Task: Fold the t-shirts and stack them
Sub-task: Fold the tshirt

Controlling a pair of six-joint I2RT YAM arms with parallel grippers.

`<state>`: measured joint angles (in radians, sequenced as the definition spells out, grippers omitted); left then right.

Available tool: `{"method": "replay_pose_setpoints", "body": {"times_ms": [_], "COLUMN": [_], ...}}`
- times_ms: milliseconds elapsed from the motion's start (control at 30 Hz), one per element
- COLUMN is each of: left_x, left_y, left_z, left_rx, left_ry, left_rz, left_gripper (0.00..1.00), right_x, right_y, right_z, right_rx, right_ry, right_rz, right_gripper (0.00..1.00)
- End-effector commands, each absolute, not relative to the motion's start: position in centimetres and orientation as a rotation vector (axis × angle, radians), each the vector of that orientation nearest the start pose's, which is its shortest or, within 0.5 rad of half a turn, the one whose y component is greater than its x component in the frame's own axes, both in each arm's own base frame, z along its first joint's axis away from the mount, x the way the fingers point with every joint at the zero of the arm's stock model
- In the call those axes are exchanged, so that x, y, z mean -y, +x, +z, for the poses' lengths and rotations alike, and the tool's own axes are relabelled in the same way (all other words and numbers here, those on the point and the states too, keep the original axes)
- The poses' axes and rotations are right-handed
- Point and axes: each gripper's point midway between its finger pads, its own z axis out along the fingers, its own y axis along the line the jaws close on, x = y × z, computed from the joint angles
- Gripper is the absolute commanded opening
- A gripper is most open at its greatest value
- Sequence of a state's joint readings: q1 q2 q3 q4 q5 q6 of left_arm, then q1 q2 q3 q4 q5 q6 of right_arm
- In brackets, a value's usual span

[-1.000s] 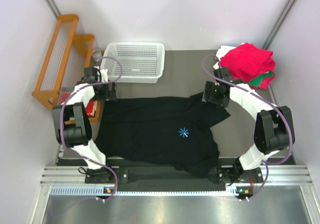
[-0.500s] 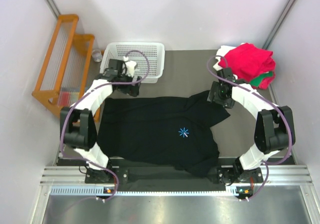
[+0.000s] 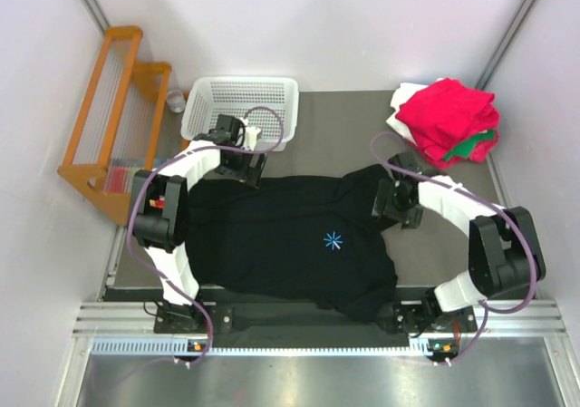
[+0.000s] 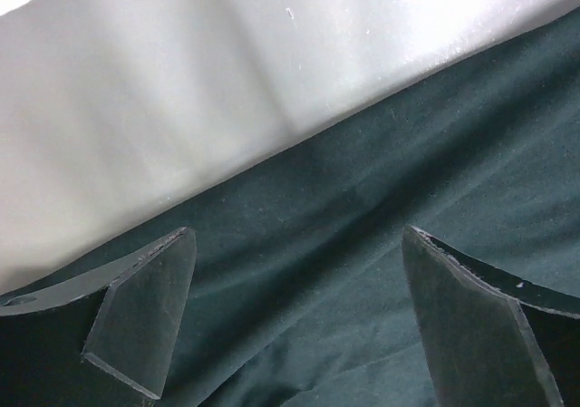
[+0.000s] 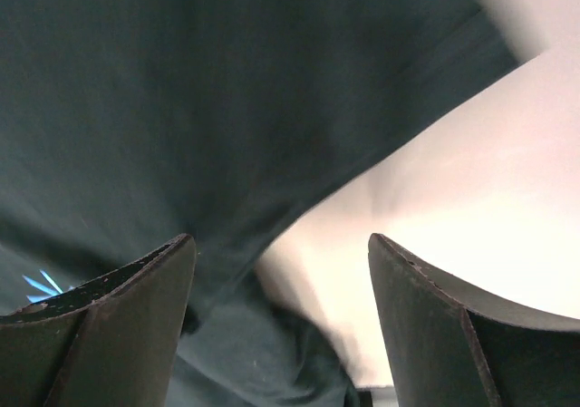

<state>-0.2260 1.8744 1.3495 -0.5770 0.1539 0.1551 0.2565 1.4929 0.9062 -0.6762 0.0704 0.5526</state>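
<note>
A large black t-shirt (image 3: 290, 239) with a light-blue starburst mark (image 3: 333, 240) lies spread on the table. My left gripper (image 3: 243, 166) is open, low over the shirt's far edge; the left wrist view shows black cloth (image 4: 381, 208) between its fingers. My right gripper (image 3: 391, 198) is open over the shirt's right sleeve; the right wrist view shows the sleeve edge (image 5: 227, 153) and bare table between its fingers. A folded red shirt (image 3: 449, 114) tops a stack with green (image 3: 478, 144) and white (image 3: 405, 94) ones at the far right.
A white perforated basket (image 3: 245, 110) stands at the far middle-left, just behind my left gripper. An orange wooden rack (image 3: 113, 108) stands at the left, on the table. The walls close in on both sides.
My left gripper has swung right from the shirt's left corner to its far edge near the basket. My right gripper has moved down and nearer over the right sleeve.
</note>
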Motion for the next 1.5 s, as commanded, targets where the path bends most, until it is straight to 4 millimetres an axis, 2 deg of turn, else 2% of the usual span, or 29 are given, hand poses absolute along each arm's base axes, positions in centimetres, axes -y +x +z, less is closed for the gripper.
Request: {"method": "replay_pose_setpoints", "body": {"times_ms": [0,133,333,433,567,633,733,900,1200,1300,1467], "left_x": [11.9,12.2,12.0,11.8,11.6,11.4,11.2,10.8,10.1,9.7,8.9], "left_y": [41.0,40.6,39.8,39.2,38.7,38.6,38.2,37.8,37.3,36.9,36.1], "left_z": [7.1,7.4,7.3,7.0,6.8,6.9,6.8,6.6,6.7,7.1,7.2], "left_rx": [-2.569,-2.569,-2.581,-2.595,-2.604,-2.599,-2.606,-2.604,-2.604,-2.593,-2.594], "left_ry": [0.549,0.567,0.594,0.607,0.615,0.621,0.631,0.636,0.632,0.637,0.634], "left_rz": [-0.22,-0.235,-0.213,-0.209,-0.201,-0.193,-0.184,-0.159,-0.123,-0.095,-0.065], "left_gripper": [0.99,0.99,0.99,0.99,0.99,0.99,0.99,0.99,0.99,0.99,0.99], "right_x": [-10.7,-10.0,-9.3,-8.6,-6.1,-4.8,-4.1,-3.7,-1.0,-0.5,-0.5], "right_y": [24.3,23.8,25.4,27.1,30.1,31.2,32.0,32.1,32.2,32.6,33.2], "right_z": [3.4,2.4,1.5,2.2,4.3,4.7,5.2,6.5,4.3,3.9,3.4], "right_rx": [-2.834,-2.839,-2.826,-2.787,-2.68,-2.654,-2.647,-2.612,-2.619,-2.615,-2.612], "right_ry": [0.348,0.366,0.363,0.378,0.511,0.583,0.61,0.618,0.709,0.738,0.749], "right_rz": [0.168,0.114,0.017,-0.04,-0.086,-0.087,-0.076,-0.066,-0.137,-0.132,-0.11], "right_gripper": [0.77,0.77,0.77,0.76,0.77,0.77,0.77,0.77,0.76,0.75,0.68]}}
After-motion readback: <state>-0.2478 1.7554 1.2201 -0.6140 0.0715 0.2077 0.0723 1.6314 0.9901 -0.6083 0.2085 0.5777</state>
